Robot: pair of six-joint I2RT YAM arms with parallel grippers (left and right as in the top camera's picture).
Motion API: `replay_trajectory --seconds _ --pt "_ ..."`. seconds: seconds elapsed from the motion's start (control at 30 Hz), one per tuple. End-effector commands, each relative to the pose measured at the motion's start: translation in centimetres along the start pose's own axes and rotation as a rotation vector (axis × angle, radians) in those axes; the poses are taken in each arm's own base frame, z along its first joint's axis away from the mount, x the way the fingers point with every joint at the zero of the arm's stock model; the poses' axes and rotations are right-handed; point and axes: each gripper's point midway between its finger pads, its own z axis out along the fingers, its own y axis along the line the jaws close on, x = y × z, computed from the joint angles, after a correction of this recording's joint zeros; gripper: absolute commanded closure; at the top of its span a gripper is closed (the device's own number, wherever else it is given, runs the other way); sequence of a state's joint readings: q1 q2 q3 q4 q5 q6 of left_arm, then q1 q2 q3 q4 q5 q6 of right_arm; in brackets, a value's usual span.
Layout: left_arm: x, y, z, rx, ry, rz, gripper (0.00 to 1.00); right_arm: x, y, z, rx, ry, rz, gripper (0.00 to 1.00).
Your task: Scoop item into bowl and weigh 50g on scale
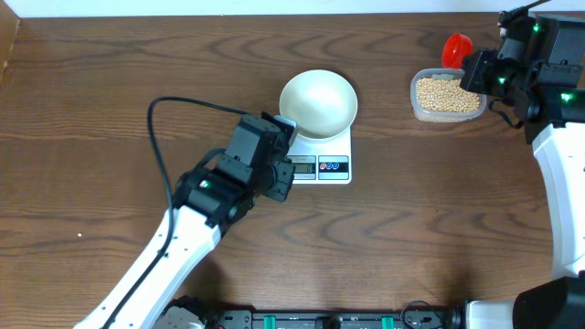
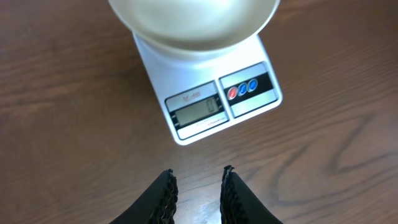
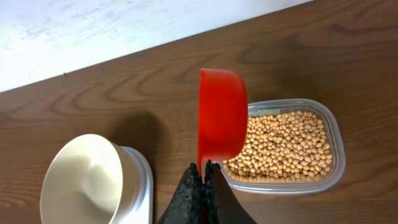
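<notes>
Pinching red scoop (image 3: 222,118) in right jaws; left jaws spread, empty, near scale (image 2: 205,93). Bowl (image 1: 317,102) on scale, empty; beans (image 3: 286,146) in container (image 3: 280,185) right of scale. Dip shallow, lift level, pour slowly.

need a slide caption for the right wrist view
Right fingers clamp a red scoop near the bean-filled container, empty white bowl sitting on the scale.

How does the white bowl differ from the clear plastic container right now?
The bowl is round and opaque white; the container is rounded-rectangular and clear. The bowl is empty; the container holds beans. The bowl sits on the scale; the container sits on the table. Both are open on top.
</notes>
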State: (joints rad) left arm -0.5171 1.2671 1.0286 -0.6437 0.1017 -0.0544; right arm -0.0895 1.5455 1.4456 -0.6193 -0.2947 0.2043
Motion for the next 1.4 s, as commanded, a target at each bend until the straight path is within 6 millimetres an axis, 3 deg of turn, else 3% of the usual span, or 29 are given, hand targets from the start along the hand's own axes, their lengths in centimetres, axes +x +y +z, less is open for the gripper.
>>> replay_trajectory --seconds 0.0,0.17,0.4,0.47,0.57,1.0,1.2,1.37 --pt "0.2 0.6 0.7 -0.029 0.021 0.002 0.73 -0.8 0.2 -0.4 -0.002 -0.022 0.003 0.99" --pt "0.0 0.6 0.7 -0.027 0.01 0.003 0.69 -0.8 0.2 -0.4 -0.001 -0.022 0.003 0.99" --pt "0.0 0.6 0.7 -0.028 0.012 0.003 0.37 -0.8 0.2 -0.4 -0.001 -0.021 0.003 0.99" --pt "0.0 0.6 0.7 -0.028 0.013 0.003 0.23 -0.8 0.1 -0.4 -0.001 -0.019 0.004 0.99" --pt "0.0 0.6 0.7 -0.028 0.013 0.003 0.1 -0.7 0.1 -0.4 0.001 -0.017 0.005 0.99" --pt "0.0 0.6 0.7 -0.028 0.013 0.003 0.09 0.4 -1.8 -1.0 0.12 0.035 0.036 0.99" --pt "0.0 0.6 0.7 -0.028 0.013 0.003 0.08 -1.2 -3.9 -2.8 0.281 0.028 -0.008 0.99" --pt "0.0 0.6 0.7 -0.028 0.013 0.003 0.08 -1.8 -4.9 -1.5 0.335 0.107 -0.079 0.99"
